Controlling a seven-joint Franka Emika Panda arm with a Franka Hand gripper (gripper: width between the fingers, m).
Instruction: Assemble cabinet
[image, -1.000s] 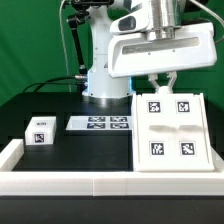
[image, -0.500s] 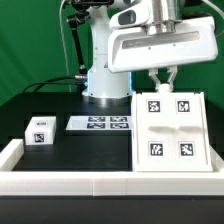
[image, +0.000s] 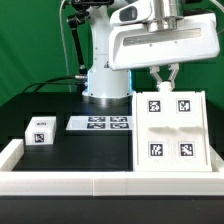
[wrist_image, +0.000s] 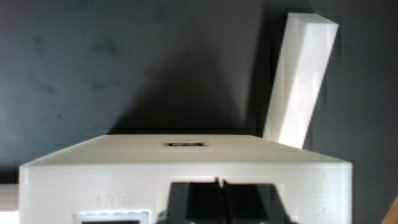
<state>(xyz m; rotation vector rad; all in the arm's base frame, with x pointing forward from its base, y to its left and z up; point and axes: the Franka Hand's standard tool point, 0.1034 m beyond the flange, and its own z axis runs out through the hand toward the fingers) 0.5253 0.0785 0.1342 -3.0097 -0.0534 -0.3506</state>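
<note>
cabinet (image: 169, 136) smooth matt white plastic, small block (image: 40, 131) same, table (image: 60, 110) matt black, backdrop (image: 30, 40) green cloth

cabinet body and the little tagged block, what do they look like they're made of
The cabinet body looks like white plastic with a matte finish: uniform colour, crisp moulded edges, no grain, though painted wood cannot be excluded. Its square tags look like printed black-and-white stickers. The small block shows the same flat white, probably the same plastic.
</note>
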